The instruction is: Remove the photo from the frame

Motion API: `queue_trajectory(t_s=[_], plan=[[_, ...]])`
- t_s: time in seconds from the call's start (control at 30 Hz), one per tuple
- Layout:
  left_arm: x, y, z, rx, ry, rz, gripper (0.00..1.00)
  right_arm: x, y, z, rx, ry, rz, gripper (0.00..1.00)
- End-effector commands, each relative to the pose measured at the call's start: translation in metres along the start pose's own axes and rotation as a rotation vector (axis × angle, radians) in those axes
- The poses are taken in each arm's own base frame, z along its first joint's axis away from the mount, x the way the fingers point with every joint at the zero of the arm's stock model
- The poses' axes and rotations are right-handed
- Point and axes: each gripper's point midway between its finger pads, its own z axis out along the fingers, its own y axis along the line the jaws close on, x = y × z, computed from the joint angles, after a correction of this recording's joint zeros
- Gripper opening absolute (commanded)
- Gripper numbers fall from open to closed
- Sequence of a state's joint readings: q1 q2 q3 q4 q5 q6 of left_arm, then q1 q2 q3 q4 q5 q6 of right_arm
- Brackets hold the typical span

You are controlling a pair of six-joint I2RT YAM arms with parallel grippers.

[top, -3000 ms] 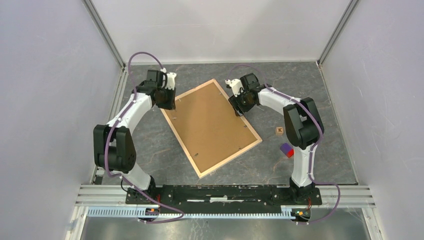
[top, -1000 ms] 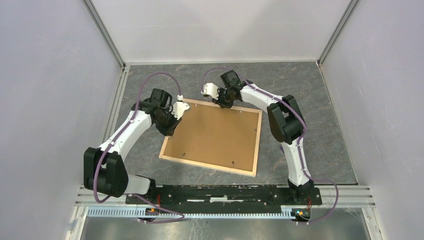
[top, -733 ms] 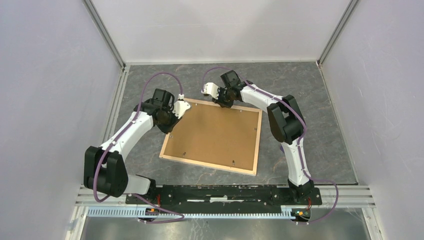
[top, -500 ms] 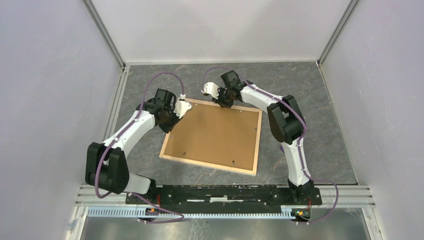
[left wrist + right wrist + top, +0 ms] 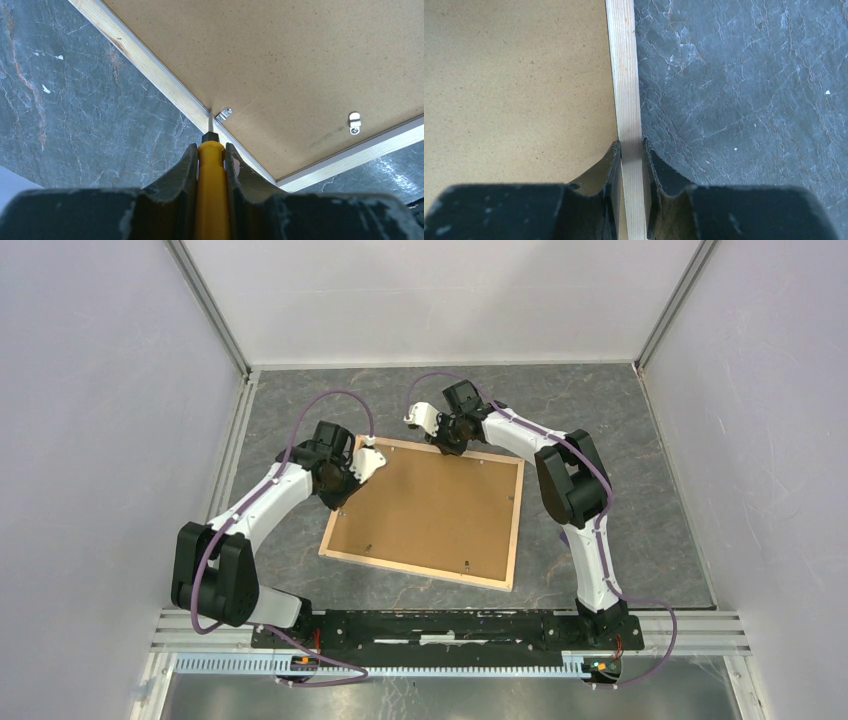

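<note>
Face-down frame (image 5: 415,571) on table (image 5: 620,440), back up. Hold: left gripper (image 5: 211,148) pinches yellow screwdriver (image 5: 211,190), tip at clip (image 5: 223,115); right gripper (image 5: 631,147) clamps frame at far edge. Risk: tip skids off clip, gouges backing panel (image 5: 280,60); frame pivots if clamp slips.

Pale wood frame (image 5: 420,572) holds brown backing (image 5: 430,505); yellow tool (image 5: 212,190) (table (image 5: 620,420) veined grey).

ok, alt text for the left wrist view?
Left gripper clamps a yellow-handled tool, its thin metal tip at the pale wood frame, beside a small metal clip. Brown backing panel fills the upper right; dark marbled table on the left.
</note>
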State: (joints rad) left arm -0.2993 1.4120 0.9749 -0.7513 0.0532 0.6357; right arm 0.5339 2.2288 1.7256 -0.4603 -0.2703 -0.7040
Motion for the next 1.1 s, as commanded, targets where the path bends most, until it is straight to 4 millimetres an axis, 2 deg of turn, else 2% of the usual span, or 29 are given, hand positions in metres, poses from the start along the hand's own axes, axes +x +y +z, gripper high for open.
queue_trajectory(t_s=[0.0, 0.6, 0.87, 1.07], plan=[[0.011, -0.015, -0.004, 0.052, 0.032, 0.065, 0.02, 0.026, -0.022, 0.008, 0.075, 0.05, 0.039, 0.2], [0.019, -0.06, -0.008, 0.271, 0.05, 0.077, 0.02, 0.049, -0.025, 0.019, 0.11, 0.136, 0.118, 0.06], [0.015, -0.072, -0.004, 0.314, 0.027, -0.01, 0.02, 0.054, -0.025, 0.019, 0.13, 0.157, 0.145, 0.0], [0.008, -0.079, -0.007, 0.345, 0.005, -0.085, 0.02, 0.059, -0.02, 0.017, 0.13, 0.17, 0.166, 0.0]])
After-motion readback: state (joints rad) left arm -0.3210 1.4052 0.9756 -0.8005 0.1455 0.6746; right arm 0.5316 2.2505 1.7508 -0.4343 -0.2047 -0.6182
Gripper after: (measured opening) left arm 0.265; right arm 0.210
